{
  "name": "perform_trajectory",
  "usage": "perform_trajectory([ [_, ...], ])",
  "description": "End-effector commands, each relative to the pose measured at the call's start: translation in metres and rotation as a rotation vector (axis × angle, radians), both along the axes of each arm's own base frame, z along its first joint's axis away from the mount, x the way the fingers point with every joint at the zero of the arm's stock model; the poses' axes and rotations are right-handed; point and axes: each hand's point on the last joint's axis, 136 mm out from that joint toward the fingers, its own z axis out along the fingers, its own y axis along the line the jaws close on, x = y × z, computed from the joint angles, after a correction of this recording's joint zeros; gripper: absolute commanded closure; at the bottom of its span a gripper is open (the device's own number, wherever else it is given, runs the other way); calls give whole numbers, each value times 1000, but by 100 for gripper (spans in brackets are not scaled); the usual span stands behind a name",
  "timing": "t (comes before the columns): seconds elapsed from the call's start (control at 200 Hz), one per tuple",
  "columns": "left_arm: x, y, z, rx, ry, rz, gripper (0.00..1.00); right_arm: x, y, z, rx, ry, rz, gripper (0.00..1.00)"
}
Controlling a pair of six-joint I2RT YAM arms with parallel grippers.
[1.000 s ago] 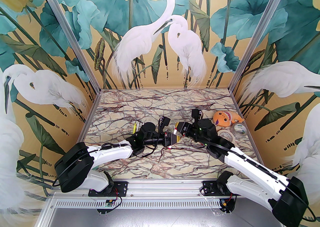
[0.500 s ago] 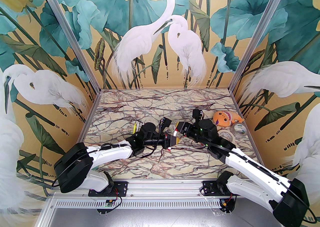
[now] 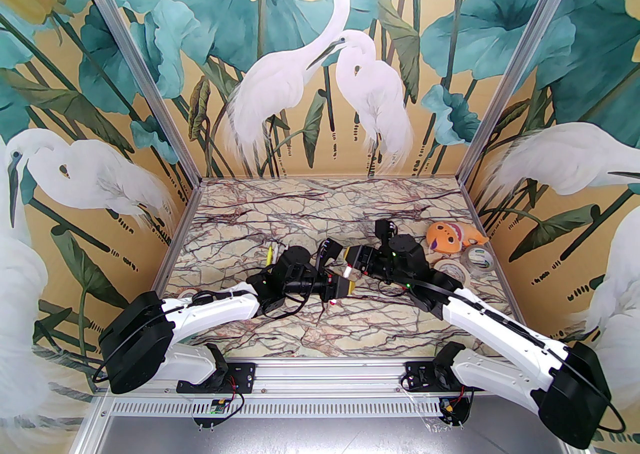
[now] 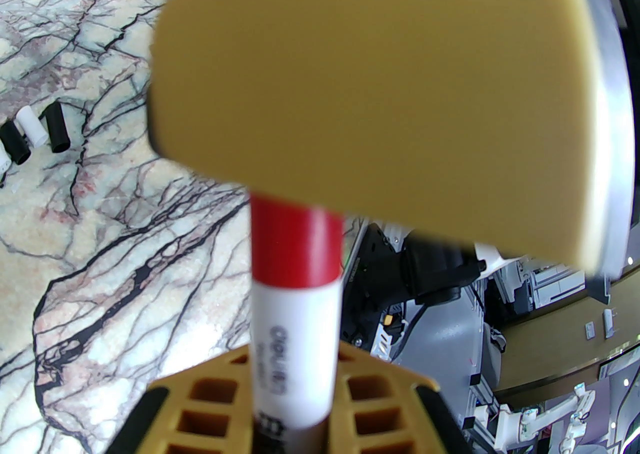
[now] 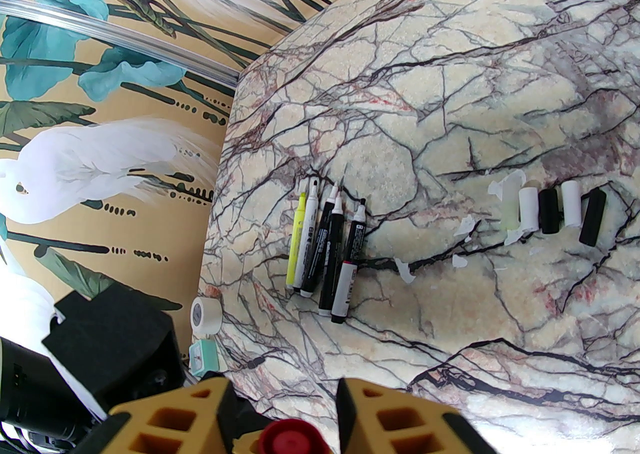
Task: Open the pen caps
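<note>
The left claw (image 3: 344, 287) is holding a pen (image 4: 295, 337) above the bench (image 3: 320, 211). Its fingers are clamped on the white barrel, and the red cap (image 4: 295, 247) is pointing away from it. The right claw (image 5: 282, 417) is facing it head-on near the middle of the bench, with its fingers standing on either side of the red cap. In the left wrist view, one broad tan pad (image 4: 380, 91) is covering the cap's far end. I cannot tell whether those fingers are pressing the cap or sitting just off it. The cap is sitting on the barrel, red meeting white.

Five loose caps (image 5: 549, 211) are lying in a row on the bench: pale yellow, white, black, white, black. White paper scraps (image 5: 465, 227) are lying around them. To their left in the right wrist view, uncapped pens (image 5: 325, 252) are lying side by side, the outermost one yellow. Two tape rolls (image 3: 477, 258) and an orange fish toy (image 3: 450, 237) are sitting near the bench's right edge.
</note>
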Motion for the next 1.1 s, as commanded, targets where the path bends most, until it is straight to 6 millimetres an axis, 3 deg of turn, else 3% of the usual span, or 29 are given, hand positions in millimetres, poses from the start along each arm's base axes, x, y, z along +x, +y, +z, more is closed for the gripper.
perform_trajectory([
  [0.0, -5, 0, 6, -2, -22, -21, 94, 3, 8, 19, 48, -27, 18, 59],
  [0.42, -5, 1, 6, -7, -21, -13, 94, 5, 16, 15, 70, -4, 33, 62],
  [0.695, -5, 3, 6, -4, -20, -6, 93, 4, 14, 12, 60, 1, 30, 75],
  [1.095, -6, 4, 7, -7, -20, -7, 93, 2, 16, 12, 49, 4, 45, 72],
])
